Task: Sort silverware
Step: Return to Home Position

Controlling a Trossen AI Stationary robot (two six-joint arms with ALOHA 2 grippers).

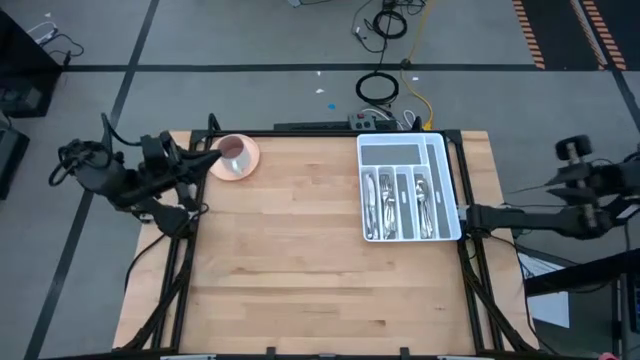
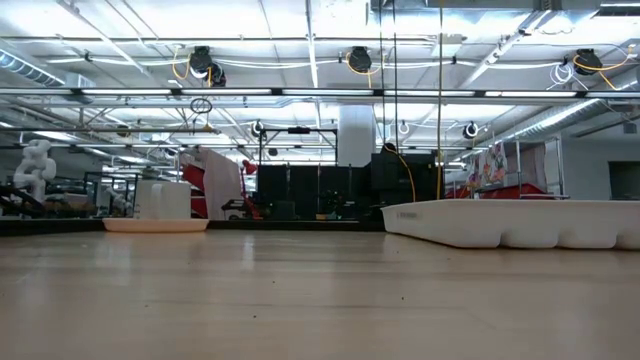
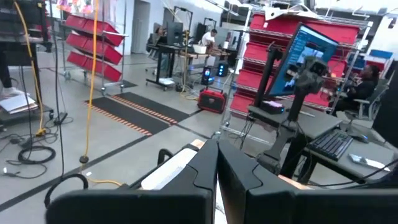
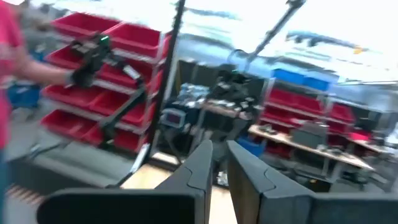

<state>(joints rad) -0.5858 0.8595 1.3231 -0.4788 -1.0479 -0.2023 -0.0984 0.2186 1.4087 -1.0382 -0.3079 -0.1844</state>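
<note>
My left gripper is moving, clenched on nothing, high above the table's ten o'clock edge, near the pink saucer, clear of the work. The silverware lies lengthwise in the white tray's slots at two o'clock, the sorting done, I judge. My right gripper is moving high up at three o'clock, just beside the tray; clenched or not, I cannot tell.
</note>
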